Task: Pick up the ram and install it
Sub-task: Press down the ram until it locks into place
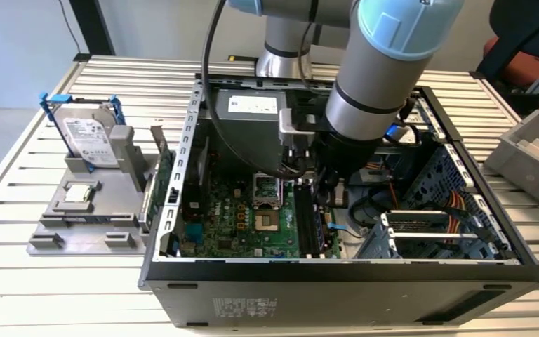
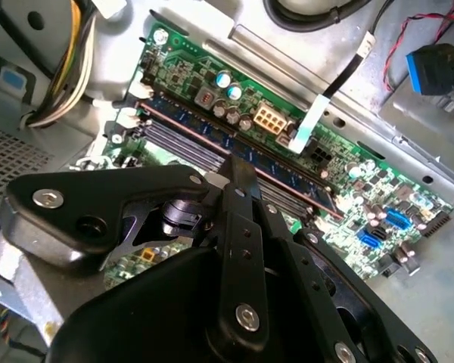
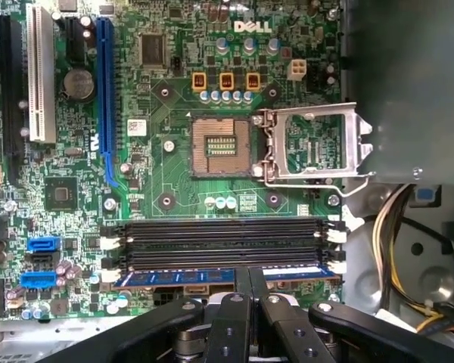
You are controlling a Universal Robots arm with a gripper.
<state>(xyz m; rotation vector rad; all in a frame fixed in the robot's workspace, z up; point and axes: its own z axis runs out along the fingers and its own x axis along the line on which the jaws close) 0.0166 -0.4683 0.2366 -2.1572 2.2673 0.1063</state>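
One ram stick (image 3: 219,277) stands in the outermost of the motherboard's (image 3: 174,189) memory slots (image 3: 219,242), the gripper (image 3: 250,283) with jaws pinched narrow on its top edge. Seating seems underway; I judge it needs firm, even downward pressure until the latches catch.

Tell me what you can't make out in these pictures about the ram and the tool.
1. Seating: in the first wrist view the tool covers the middle of the ram, so whether the ram sits fully in its slot is hidden.
2. Contact: in the second wrist view the tool's tip overlaps the ram; touching or just above is unclear.
3. Exterior view: the arm blocks only the top end of the slot area.
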